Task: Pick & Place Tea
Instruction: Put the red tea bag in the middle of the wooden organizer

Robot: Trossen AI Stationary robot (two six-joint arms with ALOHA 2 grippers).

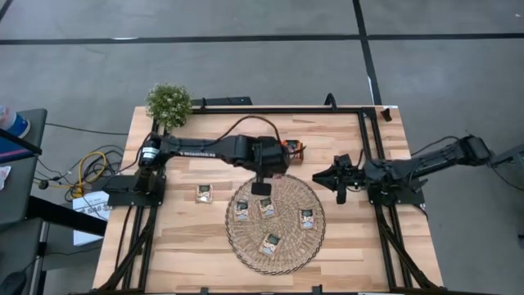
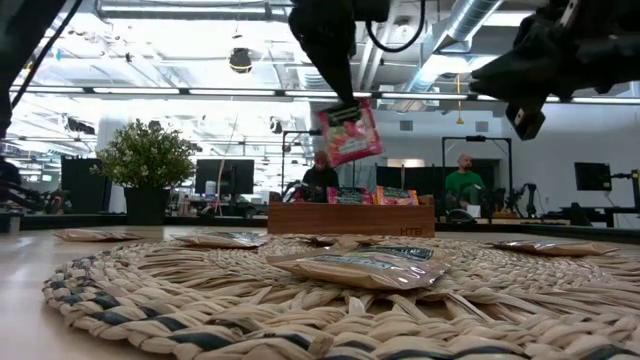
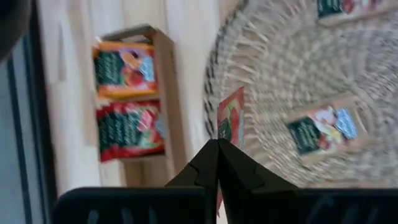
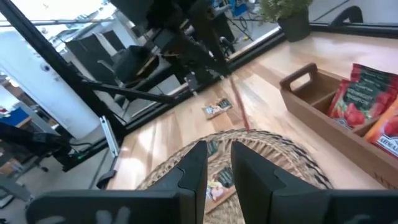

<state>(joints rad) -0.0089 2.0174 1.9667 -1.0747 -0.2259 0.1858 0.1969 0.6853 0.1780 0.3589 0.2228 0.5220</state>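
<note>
High view: wooden table [image 1: 180,246] carries, largest first, round wicker mat [image 1: 275,223] near front-centre edge, potted plant [image 1: 169,104] at rear-left corner, small wooden tray [image 2: 350,217] just behind mat's rear rim. Left arm reaches from left side across to centre; left gripper [image 1: 261,188] sits over mat's rear rim, fingers pinched tight on one red tea sachet [image 2: 349,131], which hangs clear of mat, tilted, per low view. Tray holds red and orange sachets [image 3: 126,99] upright in compartments. Right arm moving, reaching in from right edge; right gripper [image 4: 218,163] points toward mat, jaws slightly apart, nothing between them. Four beige sachets [image 1: 268,206] lie flat on mat; one more [image 1: 204,193] on bare tabletop, just left of mat.
</note>
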